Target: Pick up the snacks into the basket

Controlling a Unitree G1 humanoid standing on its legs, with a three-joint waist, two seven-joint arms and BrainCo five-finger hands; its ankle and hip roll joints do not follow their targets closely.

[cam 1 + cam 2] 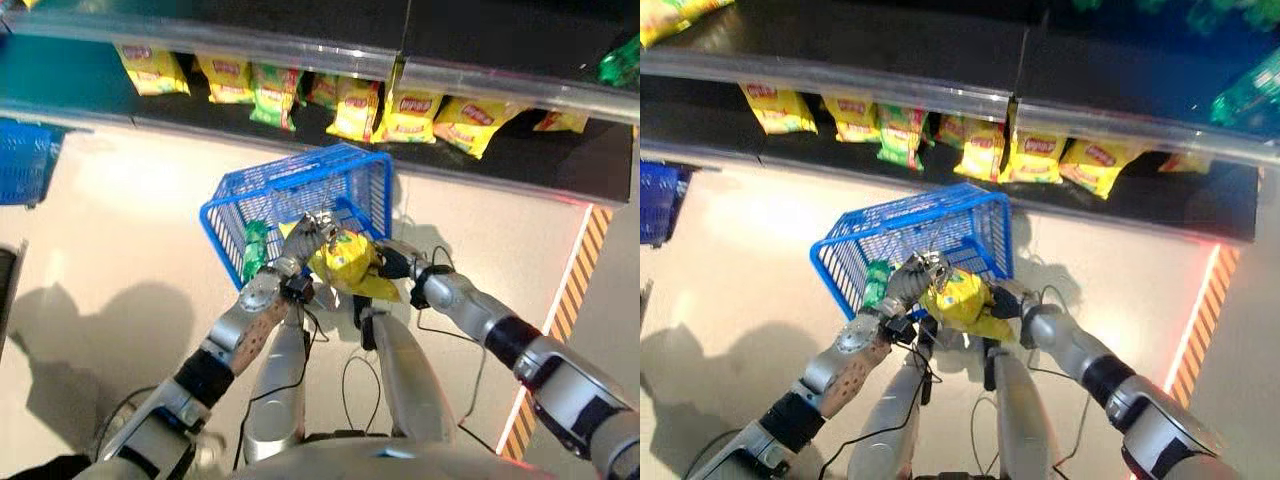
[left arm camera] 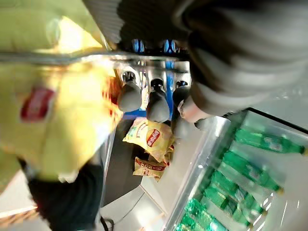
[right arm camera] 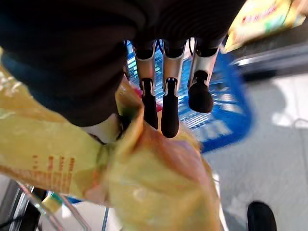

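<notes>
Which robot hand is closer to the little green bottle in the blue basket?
Left. The left hand is up at the basket's near rim, right beside the green bottle. The right hand is further off, on the far side of the yellow chip bag.

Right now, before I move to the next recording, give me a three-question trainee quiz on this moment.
1. True or false: the yellow snack bag lies flat on the floor.
2. What colour is the basket?
A red
B blue
C grey
3. Fill in: a ___ bottle is already inside the basket.

Key:
1. False. The right hand holds it above the basket's near rim, with the left hand at the rim beside it.
2. B
3. green
</notes>
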